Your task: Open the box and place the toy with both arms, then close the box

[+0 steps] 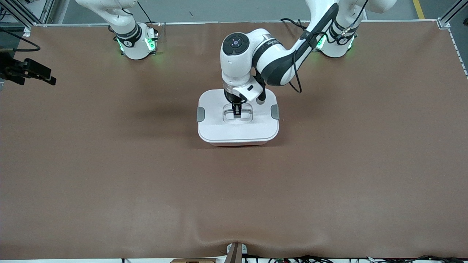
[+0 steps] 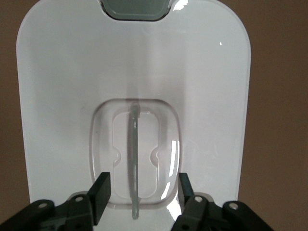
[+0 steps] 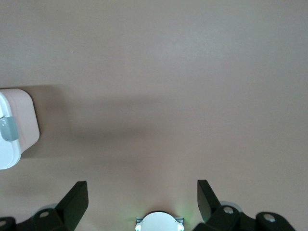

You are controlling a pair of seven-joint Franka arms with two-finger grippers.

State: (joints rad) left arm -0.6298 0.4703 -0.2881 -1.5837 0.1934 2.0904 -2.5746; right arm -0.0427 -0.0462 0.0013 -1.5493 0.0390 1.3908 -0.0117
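box: the box sat at frame centre in the front view, lid on, pink tub wall only peeking out under the lower edge
lid: the white lid looked like stiff, glossy plastic, so likely slippery on the flat; probably light (empty tub would be too)
handle: the recessed grey handle stood as a thin bar across the lid's well; judged the only sensible pinch point, fingers either side of the bar
clips: the grey side clips at the lid's two ends seemed to sit flush; whether latched I could not tell from above
left gripper: the left gripper was down over the handle well, jaws parted, one finger each side of the bar with a gap showing, gripping nothing
right gripper: the right gripper hung at the front view's upper left edge over bare table, jaws wide, empty; that arm was moving
toy: not visible in any view; possibly inside the box, unconfirmed
writing: only a dark print on the left arm's forearm, too small to read
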